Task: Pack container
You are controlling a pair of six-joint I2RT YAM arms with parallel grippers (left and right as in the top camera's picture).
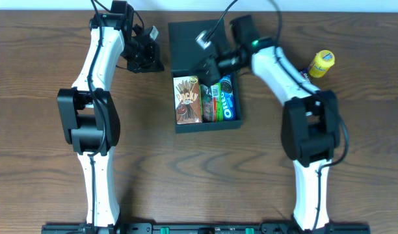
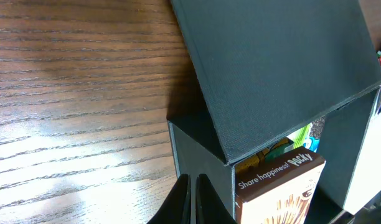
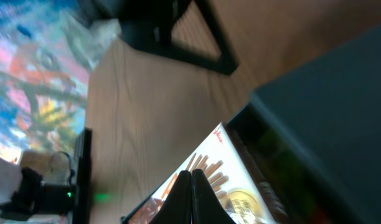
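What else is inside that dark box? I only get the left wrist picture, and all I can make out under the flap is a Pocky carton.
Observer: From overhead, the box also holds a blue Oreo pack, lying to the side of the Pocky carton.
Visitor: Is anything still waiting outside the box?
Observer: Yes. A small yellow item sits on the table beyond the right arm, well apart from the box.
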